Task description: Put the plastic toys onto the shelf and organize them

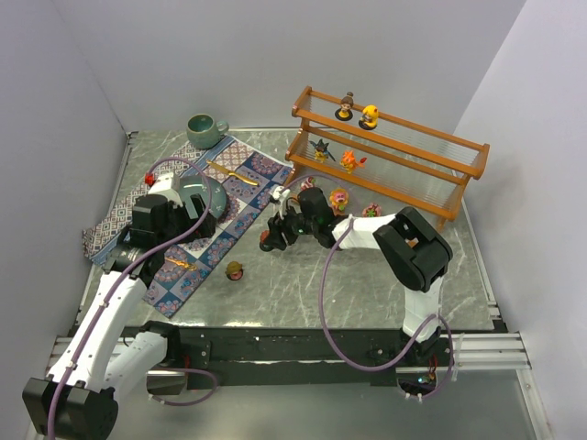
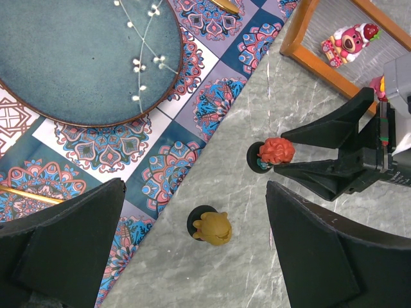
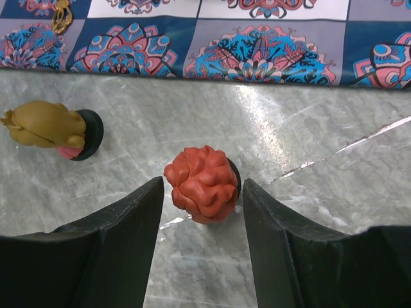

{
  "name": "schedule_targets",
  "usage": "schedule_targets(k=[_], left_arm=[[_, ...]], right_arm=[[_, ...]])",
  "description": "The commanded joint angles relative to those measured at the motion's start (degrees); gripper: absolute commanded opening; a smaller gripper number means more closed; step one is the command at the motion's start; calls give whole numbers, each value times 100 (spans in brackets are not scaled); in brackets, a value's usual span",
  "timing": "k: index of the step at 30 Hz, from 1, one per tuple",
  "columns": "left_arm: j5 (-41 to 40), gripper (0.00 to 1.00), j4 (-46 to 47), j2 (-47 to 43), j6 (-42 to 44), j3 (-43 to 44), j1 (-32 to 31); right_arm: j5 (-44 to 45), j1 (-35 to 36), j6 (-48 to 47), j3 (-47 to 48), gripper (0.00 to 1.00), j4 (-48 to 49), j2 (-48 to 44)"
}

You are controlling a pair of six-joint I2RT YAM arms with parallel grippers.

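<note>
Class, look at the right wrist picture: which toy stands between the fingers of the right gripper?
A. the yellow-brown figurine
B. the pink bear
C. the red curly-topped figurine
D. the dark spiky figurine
C: the red curly-topped figurine stands on the marble table between the fingers of the right gripper, with the yellow-brown figurine off to one side.
</note>
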Motion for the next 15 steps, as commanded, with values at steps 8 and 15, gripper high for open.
schedule_targets(k=[8, 15], left_arm=[[53, 97, 132, -94, 57, 41, 26], [61, 97, 140, -94, 57, 49, 26]], right_arm=[[-158, 50, -93, 258, 44, 37, 37], [-123, 41, -199, 170, 30, -85, -200]])
